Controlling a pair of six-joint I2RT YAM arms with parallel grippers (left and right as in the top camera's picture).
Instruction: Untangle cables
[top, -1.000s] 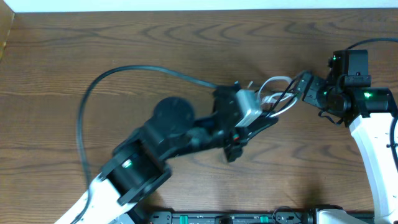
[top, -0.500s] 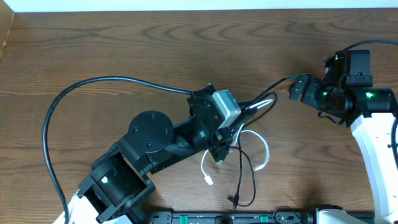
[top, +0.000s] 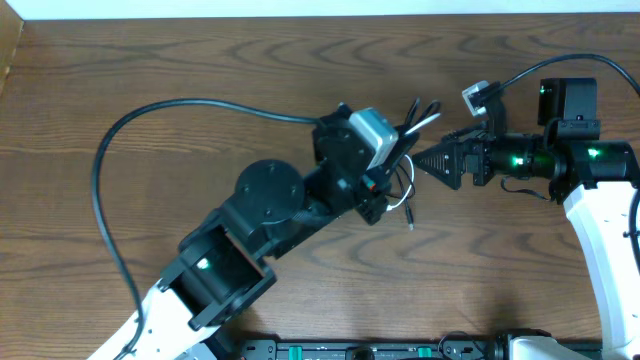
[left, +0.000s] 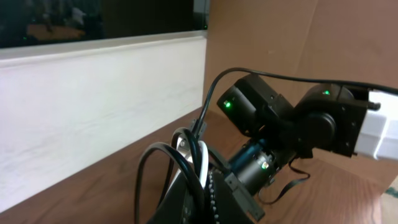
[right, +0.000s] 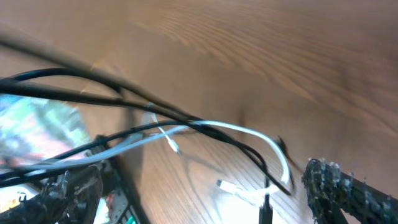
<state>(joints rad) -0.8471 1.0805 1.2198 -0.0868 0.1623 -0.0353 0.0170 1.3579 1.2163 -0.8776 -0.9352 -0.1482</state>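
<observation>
My left gripper (top: 398, 150) is shut on the cables near the table's middle. In the left wrist view the black cable (left: 163, 155) and the white cable (left: 203, 163) loop up out of the shut jaws. From above, black loops (top: 418, 108) stick up past the gripper and white strands (top: 403, 192) hang just below it. My right gripper (top: 425, 163) points left, open, its tips right next to the bundle. Its wrist view shows the white cable (right: 249, 132) and the black cable (right: 155, 111) crossing in front, a white plug (right: 231, 186) hanging above the wood, and one finger (right: 339, 186) at lower right.
A thick black arm cable (top: 150, 125) arcs over the table's left half. The left arm's body (top: 265, 205) runs from the bottom left to the centre. A black rail (top: 380, 350) lies along the front edge. A white wall (left: 93, 106) borders the far side.
The left gripper has swung toward the far side, carrying the cables that hung down from it. The right gripper has turned and reached left to the bundle.
</observation>
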